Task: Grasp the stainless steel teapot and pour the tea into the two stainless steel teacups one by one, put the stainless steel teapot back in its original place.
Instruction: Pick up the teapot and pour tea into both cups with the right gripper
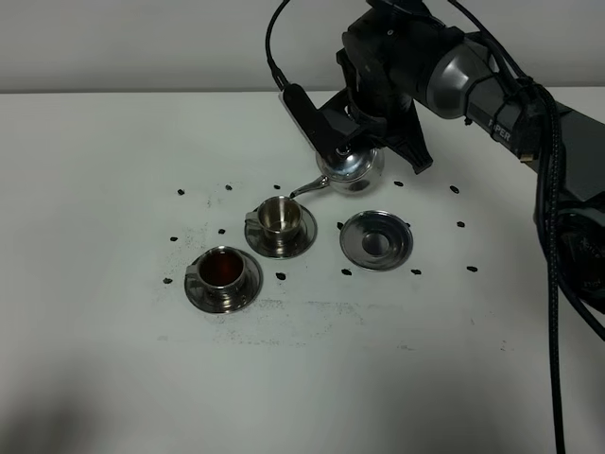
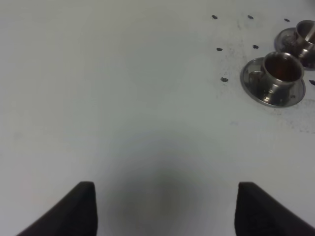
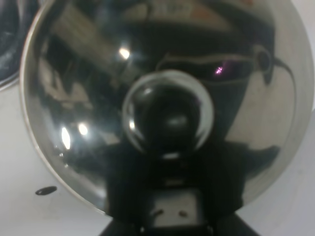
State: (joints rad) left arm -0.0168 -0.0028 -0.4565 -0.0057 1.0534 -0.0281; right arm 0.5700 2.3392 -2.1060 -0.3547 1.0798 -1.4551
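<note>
My right gripper point(image 1: 342, 144) is shut on the handle of the stainless steel teapot point(image 1: 356, 166) and holds it above the table, tipped to the left. Its thin spout point(image 1: 307, 187) ends just over the rim of the further teacup point(image 1: 278, 215), whose inside looks pale. The nearer teacup point(image 1: 224, 270) holds dark tea; the left wrist view shows it too point(image 2: 281, 69). The original place, a bare steel saucer point(image 1: 375, 238), lies right of the cups. The teapot's domed lid point(image 3: 167, 118) fills the right wrist view. My left gripper point(image 2: 167, 199) is open above bare table.
Both cups stand on steel saucers point(image 1: 253, 232) point(image 2: 253, 82). Small black marks point(image 1: 181, 192) dot the white table point(image 1: 113, 359) around the set. The right arm's cables point(image 1: 553, 246) hang along the right side.
</note>
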